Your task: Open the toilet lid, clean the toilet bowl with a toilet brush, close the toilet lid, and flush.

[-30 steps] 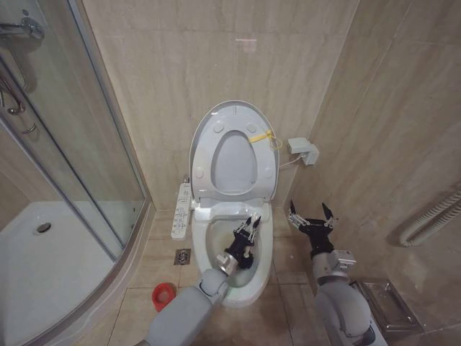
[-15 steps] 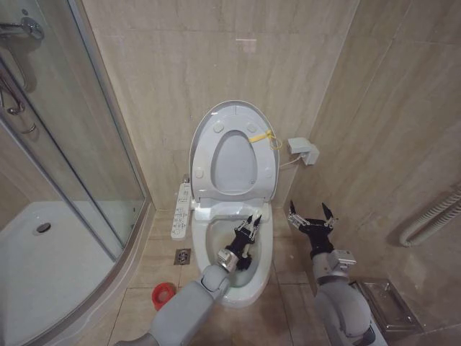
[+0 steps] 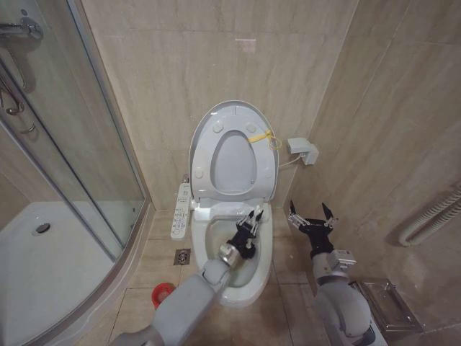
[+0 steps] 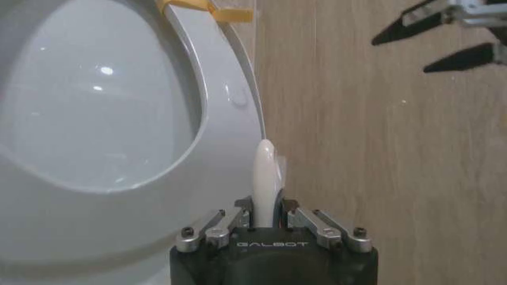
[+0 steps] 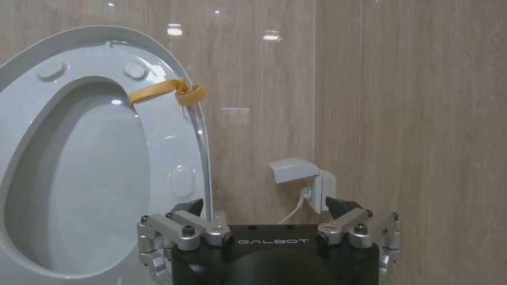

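The toilet lid stands upright against the wall, with the white seat ring held up to it by a yellow tie. Below lies the open toilet bowl, with its button panel at the side. My left gripper hangs over the back of the bowl, shut on the white stick handle of the toilet brush; the bristle head is hidden. The red cup holder sits on the floor left of the pedestal. My right gripper is open, right of the bowl, holding nothing.
A glass shower enclosure and white shower tray take up the left. A floor drain lies beside the pedestal. A wall socket box with a cable is right of the lid. A metal tray is mounted on the wall at right.
My left gripper has moved a little up and toward the back of the bowl with the brush handle. The right arm has stayed still.
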